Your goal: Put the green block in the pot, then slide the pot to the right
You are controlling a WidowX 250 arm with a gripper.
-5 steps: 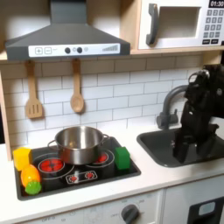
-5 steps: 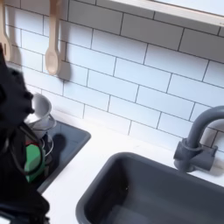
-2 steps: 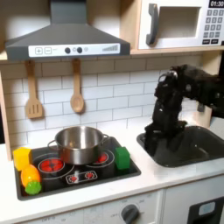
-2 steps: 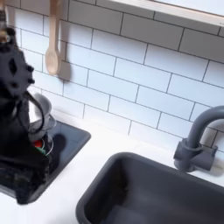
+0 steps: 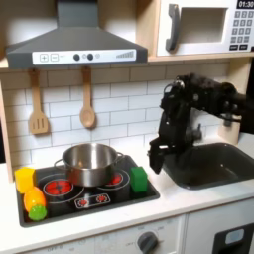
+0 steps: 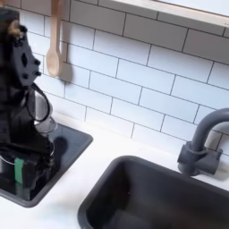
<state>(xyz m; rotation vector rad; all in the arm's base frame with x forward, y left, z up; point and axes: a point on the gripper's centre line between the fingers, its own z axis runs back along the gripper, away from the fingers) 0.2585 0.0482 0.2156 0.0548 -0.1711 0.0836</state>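
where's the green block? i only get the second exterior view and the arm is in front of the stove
Observer: In the first exterior view the green block sits on the stovetop at its front right corner, outside the pot.
Operator: how close is the gripper to it
Observer: The gripper hangs just above the block and to the first exterior view's right of it, not touching. The fingers are open.
Operator: anything else near the pot
Observer: A yellow block and a toy vegetable sit at the stovetop's left edge in the first exterior view, apart from the pot.
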